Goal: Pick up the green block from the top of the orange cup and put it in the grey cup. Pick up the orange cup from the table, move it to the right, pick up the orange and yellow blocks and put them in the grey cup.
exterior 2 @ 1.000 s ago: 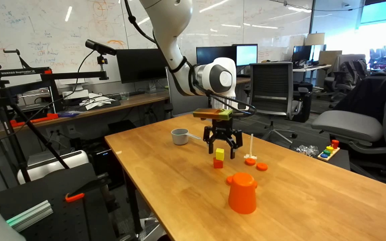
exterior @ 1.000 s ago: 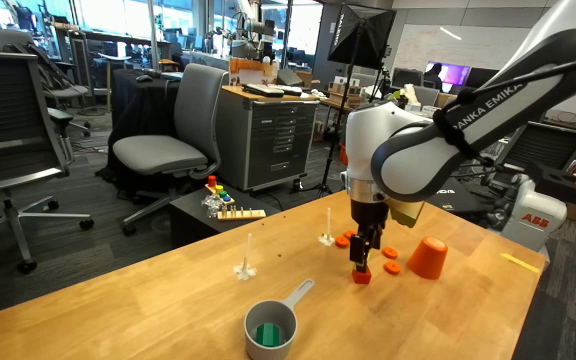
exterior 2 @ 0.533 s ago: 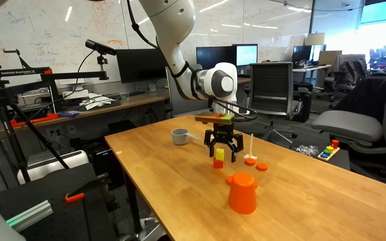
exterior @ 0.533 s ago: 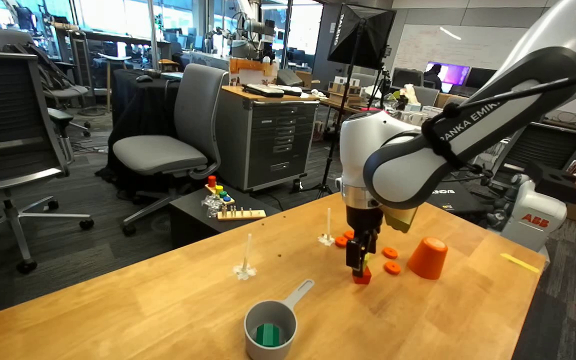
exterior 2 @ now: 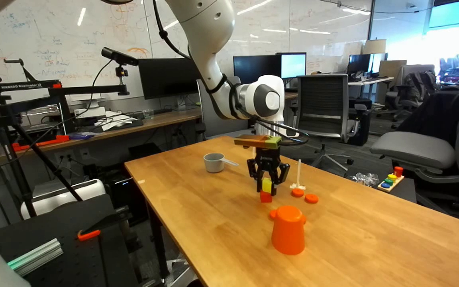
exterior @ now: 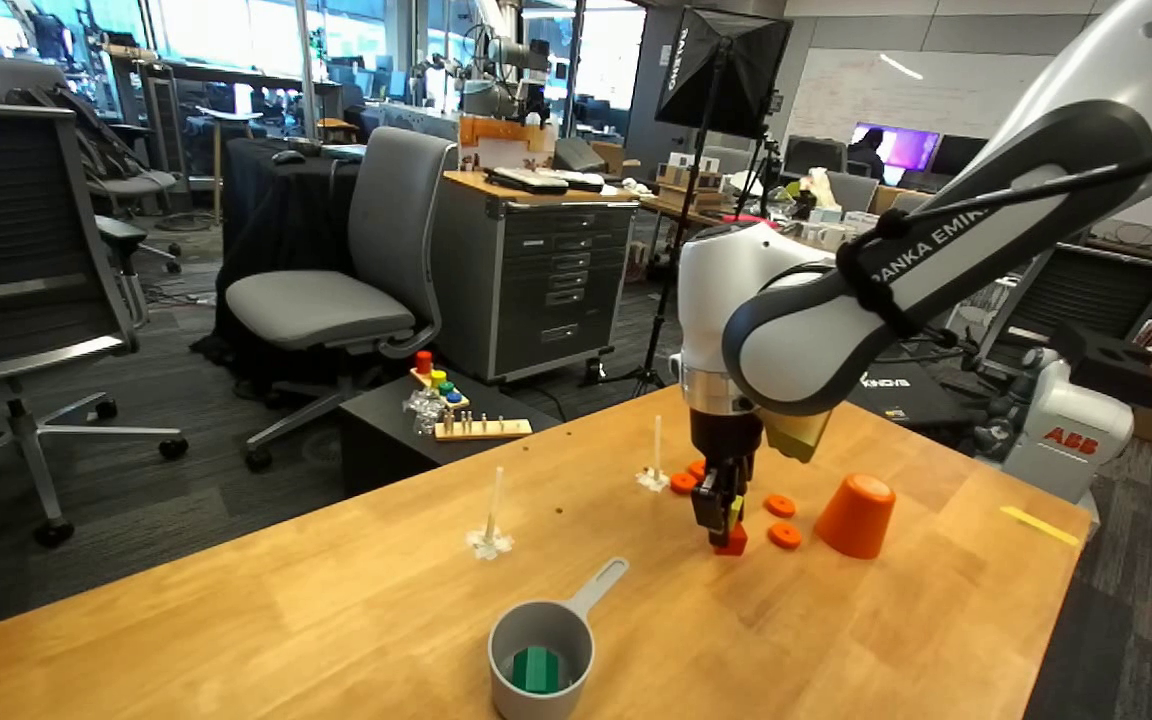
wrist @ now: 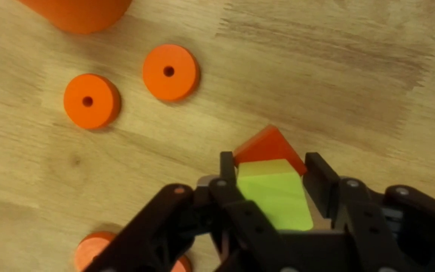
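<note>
Robotics lab with office furniture — a Franka arm (exterior: pixel 801 350) over the wooden table (exterior: pixel 336 600), an ABB-marked white machine (exterior: pixel 1076 425) just past the table's right corner in an exterior view. Beyond the left far edge there: wheeled grey chair (exterior: pixel 321 308), drawer cabinet (exterior: pixel 566 270), black softbox light (exterior: pixel 721 75). In an exterior view, behind the far edge — monitors (exterior 2: pixel 167 77), whiteboard (exterior 2: pixel 110 32) with handwriting.

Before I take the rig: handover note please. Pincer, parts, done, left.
Pincer: straddles the yellow block; whether it grips yet, can't tell.
Parts: yellow block stacked on the orange block, which looks more red. Orange cup upside down, apart from both.
Done: green block is in the grey cup; orange cup seems to be moved aside.
Left: yellow and orange blocks into the grey cup.
</note>
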Robot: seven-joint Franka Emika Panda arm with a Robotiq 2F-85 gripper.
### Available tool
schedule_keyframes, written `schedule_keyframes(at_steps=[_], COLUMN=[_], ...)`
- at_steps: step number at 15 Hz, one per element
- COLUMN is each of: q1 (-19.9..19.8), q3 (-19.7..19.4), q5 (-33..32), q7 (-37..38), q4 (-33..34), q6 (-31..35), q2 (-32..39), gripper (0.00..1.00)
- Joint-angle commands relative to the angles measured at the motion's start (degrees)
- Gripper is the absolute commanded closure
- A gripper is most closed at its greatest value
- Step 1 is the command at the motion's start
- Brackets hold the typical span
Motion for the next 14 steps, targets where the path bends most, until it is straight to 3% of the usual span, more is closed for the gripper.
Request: schedule_keyframes(at_steps=[1, 7, 14], q1=[-1.0, -1.5, 1.3], q3=[0.6, 0.9, 1.7], q5=[0.6, 1.4, 0.7], q7=[-0.6, -0.2, 1.9], q4=[1.2, 0.6, -1.0], q6=[-1.5, -1.5, -1.6], q2=[-0.1, -2.2, -9.9], gripper=[0.75, 0.75, 0.75])
